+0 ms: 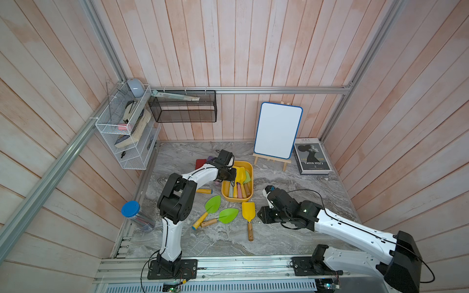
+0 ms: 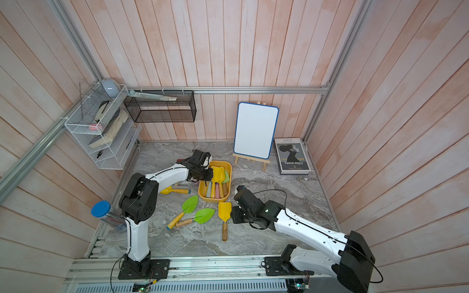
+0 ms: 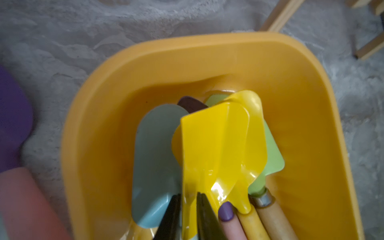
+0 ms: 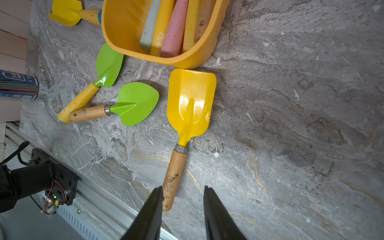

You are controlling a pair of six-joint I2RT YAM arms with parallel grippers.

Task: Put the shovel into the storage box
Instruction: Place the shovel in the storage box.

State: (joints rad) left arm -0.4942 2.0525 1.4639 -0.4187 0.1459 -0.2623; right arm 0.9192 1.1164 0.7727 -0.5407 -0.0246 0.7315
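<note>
- The grey marbled bench (image 1: 291, 228) carried everything; several shovels lay loose on it, so the job looked only partly done.
- The storage box (image 1: 237, 199) sat mid-bench and held a stack of shovels, blades at the far end.
- A yellow shovel (image 3: 209, 145) lay on top of that stack, inside the box.
- Another yellow shovel (image 4: 190, 99) lay on the bench, its blade tip just beside the box's near wall.
- Two green shovels (image 1: 212, 204) lay near it.
- The left claw (image 3: 188, 195) straddled the top shovel's neck, fingers narrowly apart. I could not tell whether they pinched it. I judged this the drop-off step.
- The right claw (image 4: 182, 188) hung apart and empty over the loose yellow shovel's handle end. Next it would need centring on that handle, then lowering and closing.
</note>
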